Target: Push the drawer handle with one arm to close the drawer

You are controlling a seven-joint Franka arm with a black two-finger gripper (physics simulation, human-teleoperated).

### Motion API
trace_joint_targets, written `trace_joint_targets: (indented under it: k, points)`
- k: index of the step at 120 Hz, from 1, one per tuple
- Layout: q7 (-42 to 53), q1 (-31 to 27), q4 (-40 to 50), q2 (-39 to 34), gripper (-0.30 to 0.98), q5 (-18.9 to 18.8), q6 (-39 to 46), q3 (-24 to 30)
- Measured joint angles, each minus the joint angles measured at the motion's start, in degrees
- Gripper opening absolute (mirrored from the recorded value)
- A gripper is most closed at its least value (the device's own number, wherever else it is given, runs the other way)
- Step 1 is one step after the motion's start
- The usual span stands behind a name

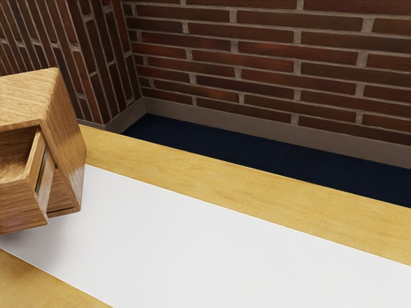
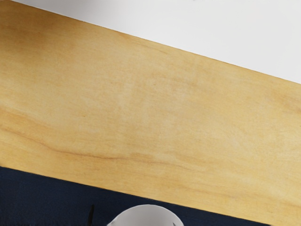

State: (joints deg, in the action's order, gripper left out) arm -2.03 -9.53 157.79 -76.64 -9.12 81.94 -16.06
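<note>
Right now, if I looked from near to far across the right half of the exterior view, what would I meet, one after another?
Flat white strip → yellow wooden tabletop → dark blue floor → plain grey-brown baseboard → red-brown brick wall.

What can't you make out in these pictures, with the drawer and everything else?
- Rest of the drawer front, and any handle on it: cut off by the exterior view's left edge.
- Rest of the wooden cabinet: cut off by that same edge.
- What the white rounded thing is: the wrist view's lower edge cuts it off.
- What the thin dark mark is: too small in the wrist view.
</note>
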Motion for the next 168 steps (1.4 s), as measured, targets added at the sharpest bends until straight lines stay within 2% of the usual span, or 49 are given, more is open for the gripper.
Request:
trace_joint_targets:
  k: [11,21,44,54,67,91,112,148,168]
  points:
    - [-1.23,-2.30,0.62,0.36,0.66,-0.33,0.96,3.30]
    - [-2.89,-3.44,0.68,3.36,0.65,-0.03,3.66,4.16]
    - [-6.55,-4.91,0.24,7.08,0.19,-0.19,8.03,4.39]
    - [-8.14,-5.02,-0.01,8.65,0.08,-2.00,9.52,2.40]
    - [-9.83,-4.91,-0.20,9.71,-0.01,-5.20,11.27,-0.68]
    - [-12.12,-3.96,-1.96,13.91,-0.07,-9.32,15.25,-3.45]
    - [-13.60,-2.48,-3.57,17.22,-0.11,-10.76,18.19,-5.46]
    - [-15.31,-0.71,-4.94,19.85,-0.10,-12.70,22.38,-6.87]
    - [-16.08,0.95,-6.62,23.16,-0.10,-13.84,24.30,-9.45]
